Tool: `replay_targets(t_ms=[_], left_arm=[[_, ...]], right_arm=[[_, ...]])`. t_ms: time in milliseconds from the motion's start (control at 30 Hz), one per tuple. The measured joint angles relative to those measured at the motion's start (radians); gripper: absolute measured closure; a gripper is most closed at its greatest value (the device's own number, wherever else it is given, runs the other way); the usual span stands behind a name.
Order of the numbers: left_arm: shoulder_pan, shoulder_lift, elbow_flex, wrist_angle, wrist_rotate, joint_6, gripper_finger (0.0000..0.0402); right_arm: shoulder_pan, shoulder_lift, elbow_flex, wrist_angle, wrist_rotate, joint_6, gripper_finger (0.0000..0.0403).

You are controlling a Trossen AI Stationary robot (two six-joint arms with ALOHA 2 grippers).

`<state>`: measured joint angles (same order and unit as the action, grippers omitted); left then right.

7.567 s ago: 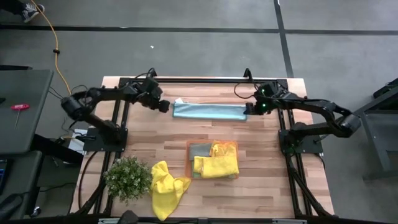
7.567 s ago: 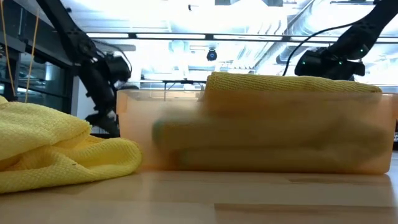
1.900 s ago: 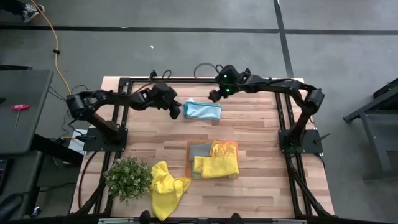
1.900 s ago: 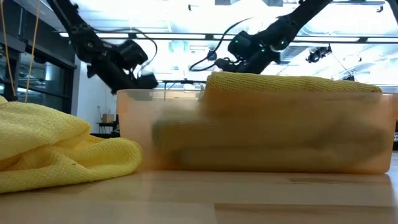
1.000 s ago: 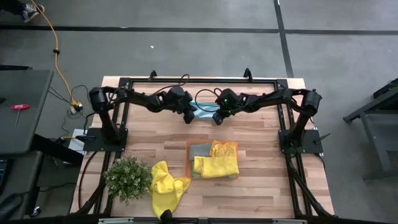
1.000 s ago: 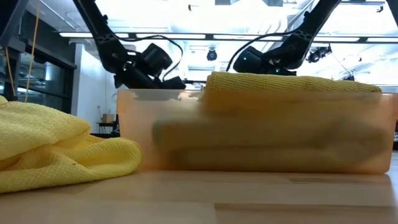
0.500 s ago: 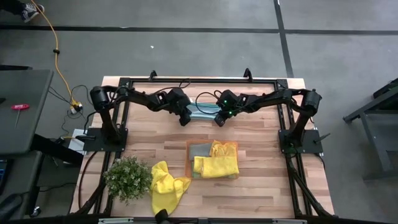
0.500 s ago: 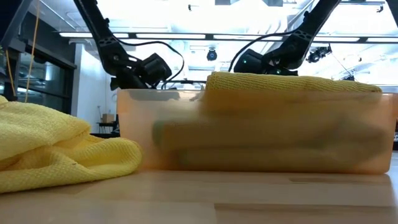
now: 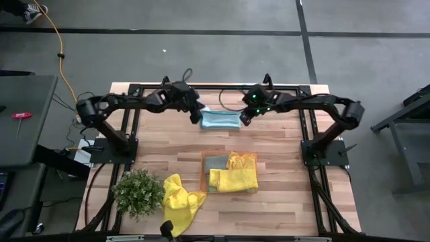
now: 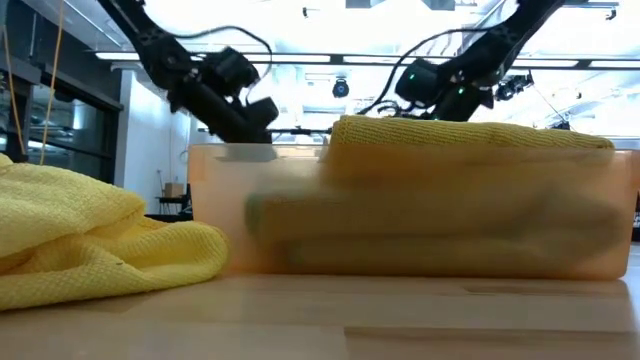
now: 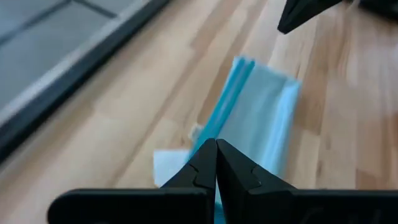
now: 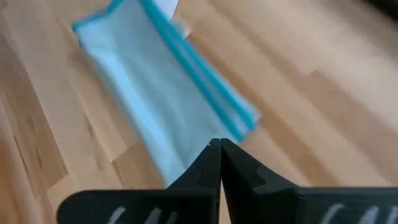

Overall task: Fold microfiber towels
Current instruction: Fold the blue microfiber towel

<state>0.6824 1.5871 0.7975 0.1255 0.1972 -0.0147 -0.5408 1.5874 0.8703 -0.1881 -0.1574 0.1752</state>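
Since half a second ago, both arms have been drawn back toward the far rail and the light blue towel point(image 9: 220, 120) has been left lying folded on the counter point(image 9: 168, 158), no longer bunched between them.

Nearest the front edge, at about 7 o'clock in the high view, a crumpled yellow towel point(image 9: 178, 204) lies beside the potted plant point(image 9: 138, 192). Just past it, toward 5 o'clock of the counter's middle, the orange tray point(image 9: 204, 156) holds folded yellow towels point(image 9: 235, 176) and a grey-blue towel point(image 9: 216, 163).

Farther back, near 12 o'clock, the light blue towel is seen as a flat folded rectangle on the wood. The left gripper point(image 9: 195, 116) is placed just beside the towel's 9 o'clock end, and the right gripper point(image 9: 244, 119) just beside its 3 o'clock end. In both wrist views the jaws are pressed fully together with nothing between them: the towel lies just beyond the left tips point(image 11: 216, 149) and just beyond the right tips point(image 12: 215, 147), ungripped. Whether the tips touch the cloth cannot be told.
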Motion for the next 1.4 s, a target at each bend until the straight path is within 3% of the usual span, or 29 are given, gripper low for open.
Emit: replay_targets(t_ms=[233,533,667,967,1100,1400], left_arm=[[0.021,-0.107,0.001,-0.042,0.001,0.019,0.0401],[-0.035,-0.055,0.001,-0.050,-0.001,0.039,0.0364],[-0.080,-0.030,0.001,-0.049,-0.004,0.102,0.0315],[-0.182,-0.028,0.001,-0.133,-0.090,0.305,0.0204],[-0.216,-0.027,0.001,-0.219,-0.097,0.368,0.0186],[-0.239,0.012,0.001,-0.202,-0.213,0.444,0.0191]], right_arm=[[-0.072,-0.088,0.001,-0.057,-0.001,-0.001,0.0402],[-0.111,-0.088,0.000,-0.074,-0.080,0.003,0.0394],[-0.126,-0.057,-0.002,-0.083,-0.151,0.002,0.0347],[-0.115,0.048,-0.002,-0.023,-0.165,-0.022,0.0206],[-0.100,0.056,-0.002,0.013,-0.186,-0.044,0.0183],[-0.094,0.056,-0.002,0.052,-0.187,-0.072,0.0181]])
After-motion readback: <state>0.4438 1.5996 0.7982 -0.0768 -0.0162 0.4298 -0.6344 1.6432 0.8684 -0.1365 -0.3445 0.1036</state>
